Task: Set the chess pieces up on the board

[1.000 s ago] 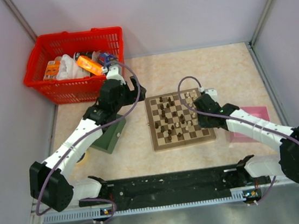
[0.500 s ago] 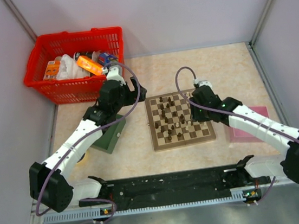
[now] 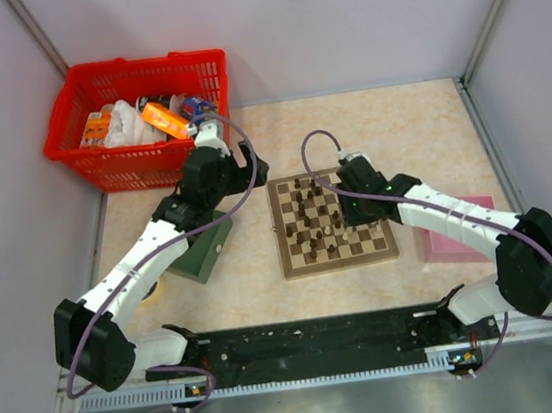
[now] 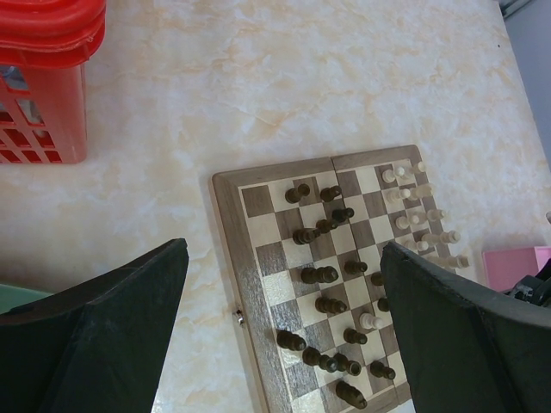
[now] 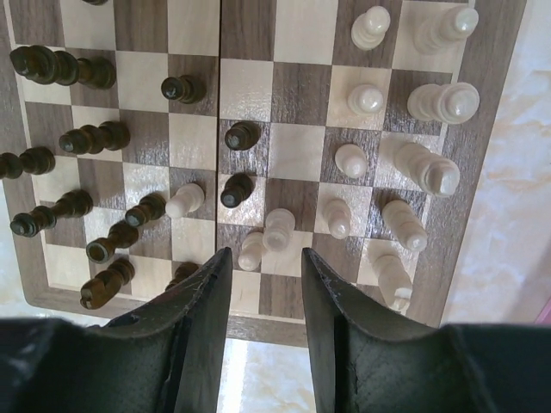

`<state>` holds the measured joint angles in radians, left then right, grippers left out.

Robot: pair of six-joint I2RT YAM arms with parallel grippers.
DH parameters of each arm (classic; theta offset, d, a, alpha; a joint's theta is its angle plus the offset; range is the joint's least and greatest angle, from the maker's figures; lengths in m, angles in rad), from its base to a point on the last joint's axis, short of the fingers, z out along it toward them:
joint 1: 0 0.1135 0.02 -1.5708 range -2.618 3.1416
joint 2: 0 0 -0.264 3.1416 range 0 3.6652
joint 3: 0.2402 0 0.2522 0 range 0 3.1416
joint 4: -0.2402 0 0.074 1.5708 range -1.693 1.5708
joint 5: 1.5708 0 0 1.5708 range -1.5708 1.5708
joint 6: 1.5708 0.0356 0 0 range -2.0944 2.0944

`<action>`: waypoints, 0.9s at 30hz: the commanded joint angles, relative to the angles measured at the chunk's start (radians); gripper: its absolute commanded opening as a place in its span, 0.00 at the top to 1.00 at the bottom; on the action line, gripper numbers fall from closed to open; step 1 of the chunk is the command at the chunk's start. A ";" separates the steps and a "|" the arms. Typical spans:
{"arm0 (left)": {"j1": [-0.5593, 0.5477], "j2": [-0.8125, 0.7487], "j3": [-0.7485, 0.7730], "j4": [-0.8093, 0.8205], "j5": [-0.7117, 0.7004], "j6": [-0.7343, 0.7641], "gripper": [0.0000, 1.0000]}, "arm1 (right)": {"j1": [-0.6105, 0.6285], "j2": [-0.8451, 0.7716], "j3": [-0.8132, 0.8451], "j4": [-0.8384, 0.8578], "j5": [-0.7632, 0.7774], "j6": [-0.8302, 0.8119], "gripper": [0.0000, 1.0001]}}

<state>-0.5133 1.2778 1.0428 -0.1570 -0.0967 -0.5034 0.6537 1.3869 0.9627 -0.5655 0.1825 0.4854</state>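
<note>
My right gripper hovers over the board in the middle of the table, jaws narrowly parted and gripping nothing (two cream pieces stand just ahead). My left gripper hangs wide open, empty, off the side with the dark pieces.

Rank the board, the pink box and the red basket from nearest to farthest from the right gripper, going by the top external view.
1. board: directly below the right gripper, mid-scene.
2. pink box: off the board's right side, partly covered by the arm.
3. red basket: back-left corner, clearly farthest.
</note>
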 commanded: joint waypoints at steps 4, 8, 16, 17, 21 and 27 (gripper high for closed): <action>0.007 -0.032 -0.003 0.051 0.003 0.000 0.01 | 0.015 0.046 0.054 0.021 0.020 -0.016 0.62; 0.010 -0.037 -0.006 0.048 -0.001 0.002 0.01 | 0.015 0.064 0.057 0.021 0.015 -0.018 0.63; 0.015 -0.041 -0.012 0.048 0.000 0.000 0.01 | 0.017 0.095 0.067 0.036 0.025 -0.024 0.64; 0.016 -0.041 -0.013 0.048 0.000 0.000 0.01 | 0.014 0.101 0.070 0.038 0.023 -0.022 0.64; 0.019 -0.047 -0.018 0.047 -0.001 0.000 0.01 | 0.015 0.119 0.074 0.039 0.028 -0.024 0.65; 0.025 -0.052 -0.023 0.045 -0.001 -0.001 0.01 | 0.017 0.120 0.071 0.039 0.038 -0.021 0.67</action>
<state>-0.4965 1.2644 1.0245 -0.1574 -0.0971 -0.5030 0.6544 1.5089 0.9901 -0.5503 0.1947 0.4713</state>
